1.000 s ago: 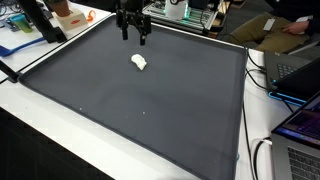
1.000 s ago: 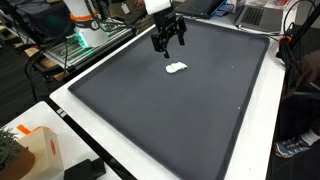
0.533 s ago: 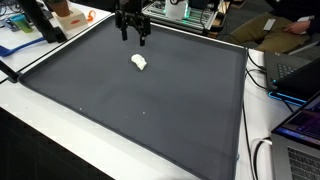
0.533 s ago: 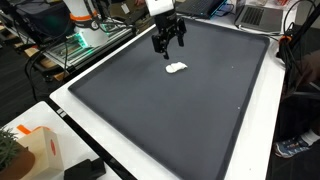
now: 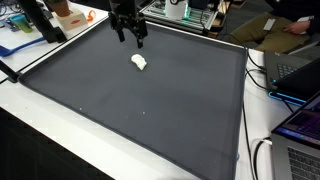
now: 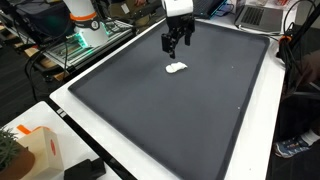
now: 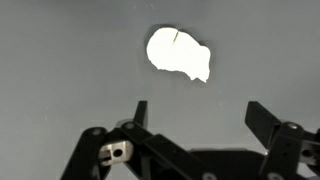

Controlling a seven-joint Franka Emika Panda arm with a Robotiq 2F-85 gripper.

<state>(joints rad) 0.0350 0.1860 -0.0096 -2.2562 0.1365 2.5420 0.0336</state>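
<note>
Dark grey matting [image 5: 150, 115] is covering most of the tabletop in both exterior views. It is a flat, dull, finely textured sheet with a thin raised rim, and a white table edge [image 5: 30, 95] is showing around it. Nearest the camera, at the lower left of an exterior view, an orange and white carton [image 6: 38, 150] is sitting on a separate white table, well apart from my tool.

Farther in, a small white lump [image 6: 176, 68] is lying on the mat in the upper middle of the frame. It is looking soft, rounded and uneven, like a crumpled wad, and in the wrist view the lump [image 7: 178, 53] is showing a short crease near its top.

Just beyond it I am hanging my gripper [image 6: 177, 45] over the far part of the mat, near the lump but not touching it. Its black, angular metal fingers [image 7: 140, 108] are pointing down, spread wide and grasping nothing.

Behind, at the top of the frames, cluttered benches are standing with cables and equipment.
</note>
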